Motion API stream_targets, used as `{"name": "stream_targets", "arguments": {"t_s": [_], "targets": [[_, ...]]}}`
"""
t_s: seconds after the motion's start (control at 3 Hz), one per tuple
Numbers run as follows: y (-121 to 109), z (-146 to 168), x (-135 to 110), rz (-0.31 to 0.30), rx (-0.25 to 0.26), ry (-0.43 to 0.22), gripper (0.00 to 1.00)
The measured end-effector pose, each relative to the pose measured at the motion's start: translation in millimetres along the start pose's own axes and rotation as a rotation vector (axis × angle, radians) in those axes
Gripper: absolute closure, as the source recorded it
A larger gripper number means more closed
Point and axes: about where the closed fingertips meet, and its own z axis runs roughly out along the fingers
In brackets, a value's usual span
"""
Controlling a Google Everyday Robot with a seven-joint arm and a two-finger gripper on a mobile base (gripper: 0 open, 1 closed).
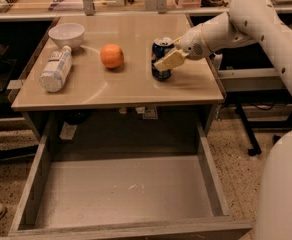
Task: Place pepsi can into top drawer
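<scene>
The pepsi can (159, 47), dark blue with a silver top, stands upright on the right part of the tan tabletop (116, 84). My gripper (164, 57) reaches in from the right and is shut on the can. One pale finger (169, 60) lies across the can's front; the other is hidden behind it. The can's base still rests on the table. The top drawer (34, 184) is pulled wide open below the tabletop, and its pale bottom holds nothing.
An orange (111, 56) sits left of the can. A white plastic bottle (55, 69) lies on its side at the left, with a white bowl (66, 34) behind it. My white arm (266, 24) spans the right side. Desks and clutter stand behind the table.
</scene>
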Motion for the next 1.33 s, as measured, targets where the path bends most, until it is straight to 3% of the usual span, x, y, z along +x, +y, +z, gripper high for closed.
{"name": "stream_targets", "arguments": {"t_s": [0.67, 1.0, 1.33], "targets": [[44, -23, 5, 0.048, 0.023, -0.011, 1.00], [92, -36, 19, 0.111, 0.039, -0.021, 1.00], [106, -39, 14, 0.108, 0.033, -0.023, 1.00]]}}
